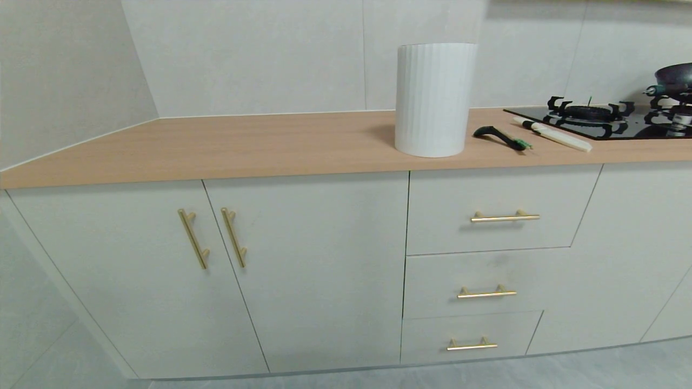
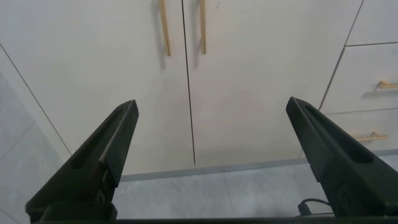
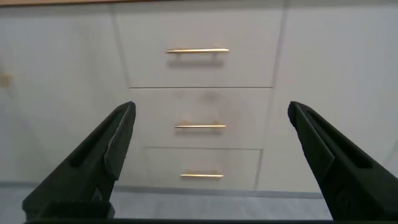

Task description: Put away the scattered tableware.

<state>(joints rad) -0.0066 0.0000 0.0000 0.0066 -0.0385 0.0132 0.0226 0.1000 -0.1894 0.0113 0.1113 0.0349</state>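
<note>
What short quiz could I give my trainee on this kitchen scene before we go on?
1. True or false: the left hand is shut on a spoon.
2. On which side of the white canister do the black-handled tool and the white utensil lie? A. toward the stove B. toward the corner wall C. behind it
3. Fill in: the drawers stacked below the canister number ____.
Key: 1 false, the left hand is open and empty. 2 A. 3 three.
</note>
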